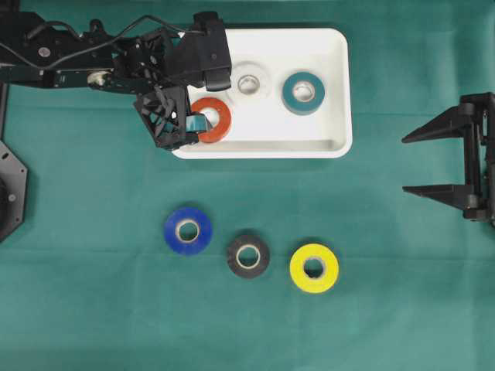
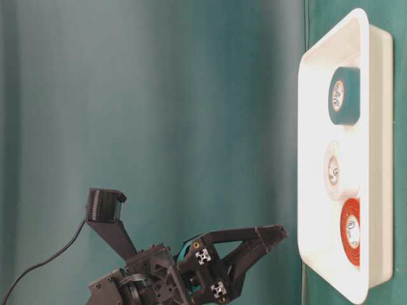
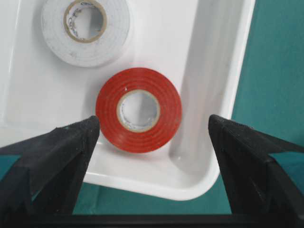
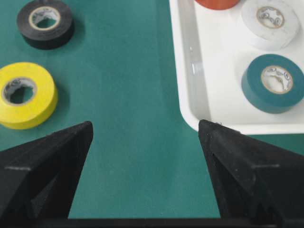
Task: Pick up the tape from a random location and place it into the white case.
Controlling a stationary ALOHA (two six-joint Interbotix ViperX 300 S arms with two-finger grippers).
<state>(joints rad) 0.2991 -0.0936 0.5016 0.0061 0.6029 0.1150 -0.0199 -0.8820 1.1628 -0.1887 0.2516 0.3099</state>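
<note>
Overhead view: red tape lies in white case. Left fingers spread wide, empty, above it. Right fingers open, empty.

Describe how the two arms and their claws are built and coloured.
Both arms are matte black. The left claw hangs from a blocky wrist with lattice-like printed brackets, a small teal part inside it, and thin black cables running along the arm. The right claw has two long, wedge-shaped black fingers tapering to points. In the wrist views the finger edges look finely serrated.
</note>
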